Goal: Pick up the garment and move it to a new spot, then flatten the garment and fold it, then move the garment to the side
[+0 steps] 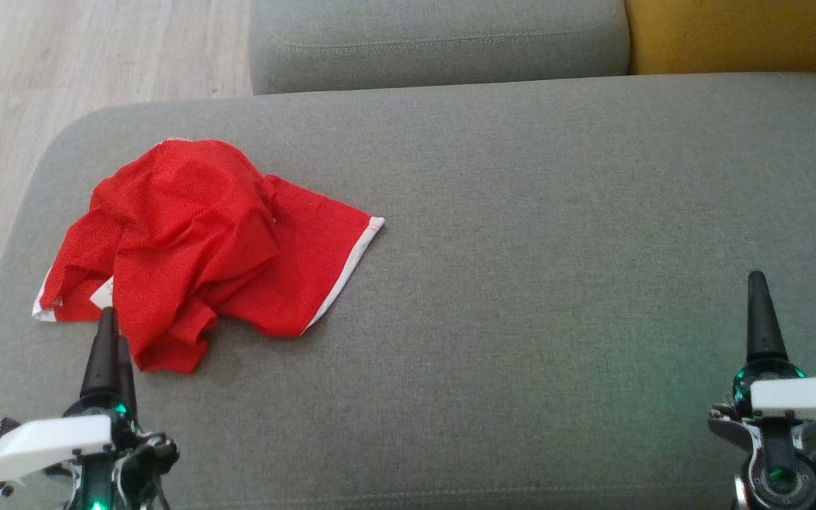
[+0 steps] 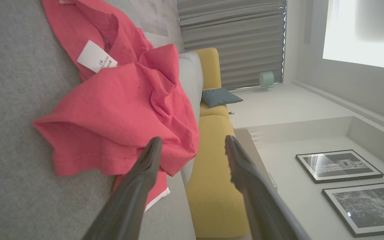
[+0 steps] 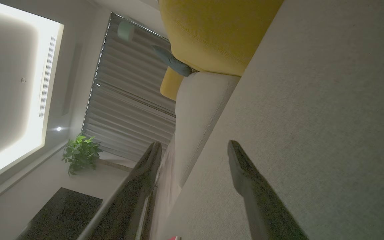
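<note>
A: Any writing to read?

B: One white tag (image 2: pixel 96 56) lies on the red garment (image 1: pixel 195 248); it bears dark print, too small to read; no brand is legible.

A: Where does the garment lie?

B: Crumpled on the grey seat cushion (image 1: pixel 521 212), toward ten o'clock in the head view; its white-trimmed hem points to three o'clock.

A: And the arms?

B: The left gripper (image 1: pixel 114 329) sits at seven o'clock, fingers aimed to twelve, tips right by the garment's near edge beside the tag; whether they touch the cloth I cannot tell; its fingers stand apart, gripping nothing. The right gripper (image 1: pixel 757 283) sits at four o'clock, well apart from the garment, over bare cushion; its fingers are likewise spread and empty.
</note>
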Robot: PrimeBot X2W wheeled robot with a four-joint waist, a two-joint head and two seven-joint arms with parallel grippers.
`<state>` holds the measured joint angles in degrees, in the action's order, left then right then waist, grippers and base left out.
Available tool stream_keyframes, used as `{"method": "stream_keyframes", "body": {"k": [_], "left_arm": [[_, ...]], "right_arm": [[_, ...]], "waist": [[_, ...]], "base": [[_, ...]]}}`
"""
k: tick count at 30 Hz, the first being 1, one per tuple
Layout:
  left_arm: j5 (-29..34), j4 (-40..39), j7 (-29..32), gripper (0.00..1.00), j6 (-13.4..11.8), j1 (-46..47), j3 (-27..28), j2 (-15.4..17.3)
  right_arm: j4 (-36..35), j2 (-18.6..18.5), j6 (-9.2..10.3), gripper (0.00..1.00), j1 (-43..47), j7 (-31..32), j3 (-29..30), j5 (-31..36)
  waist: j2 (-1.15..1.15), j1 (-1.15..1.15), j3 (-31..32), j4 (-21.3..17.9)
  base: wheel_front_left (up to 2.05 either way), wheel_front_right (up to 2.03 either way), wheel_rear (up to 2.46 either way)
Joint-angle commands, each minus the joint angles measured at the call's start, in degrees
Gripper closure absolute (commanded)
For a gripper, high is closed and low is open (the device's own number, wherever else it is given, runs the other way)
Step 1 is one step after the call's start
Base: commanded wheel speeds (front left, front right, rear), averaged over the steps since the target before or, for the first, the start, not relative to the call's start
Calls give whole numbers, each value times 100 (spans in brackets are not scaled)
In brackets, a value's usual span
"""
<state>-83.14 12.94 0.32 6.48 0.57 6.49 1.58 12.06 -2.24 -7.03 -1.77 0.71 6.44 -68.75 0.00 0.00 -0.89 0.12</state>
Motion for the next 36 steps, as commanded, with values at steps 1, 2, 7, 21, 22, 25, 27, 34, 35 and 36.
{"method": "stream_keyframes", "body": {"k": [1,2,7,21,22,25,27,34,35,36], "left_arm": [[146,-281,-62,0,-15,310,95,75],[231,-335,-79,0,-25,314,88,76],[719,-607,-163,0,-143,316,-8,79],[2207,-1231,-397,0,-416,283,-465,88],[2350,-1273,-414,0,-450,289,-497,88],[2665,-1347,-464,0,-555,286,-610,90],[2873,-1383,-498,0,-597,281,-688,91],[3687,-1480,-615,0,-683,287,-958,96],[3818,-1487,-632,0,-690,290,-998,96],[3944,-1495,-648,0,-702,291,-1038,97]], "right_arm": [[-335,-34,-15,0,-335,-88,-66,296],[-412,-34,-15,0,-346,-105,-90,461],[-718,-36,-17,0,-361,-189,-265,1170],[-1070,-41,-22,0,-309,-426,-558,2689],[-1085,-41,-22,0,-309,-443,-572,2796],[-1118,-42,-23,0,-294,-494,-583,3096],[-1127,-43,-24,0,-280,-528,-605,3301],[-1178,-45,-26,0,-255,-645,-724,3973],[-1185,-46,-27,0,-251,-662,-741,4065],[-1192,-46,-27,0,-247,-679,-758,4160]], "waist": [[0,0,-13,2],[0,0,-21,3],[0,0,-52,2],[0,0,-69,-18],[0,0,-71,-19],[0,0,-74,-23],[0,0,-74,-24],[0,0,-82,-29],[0,0,-83,-31],[0,0,-84,-32]], "base": [[0,0,0],[0,0,0],[0,0,0],[0,0,0],[0,0,0],[0,0,0],[0,0,0],[0,0,0],[0,0,0],[0,0,0]]}}
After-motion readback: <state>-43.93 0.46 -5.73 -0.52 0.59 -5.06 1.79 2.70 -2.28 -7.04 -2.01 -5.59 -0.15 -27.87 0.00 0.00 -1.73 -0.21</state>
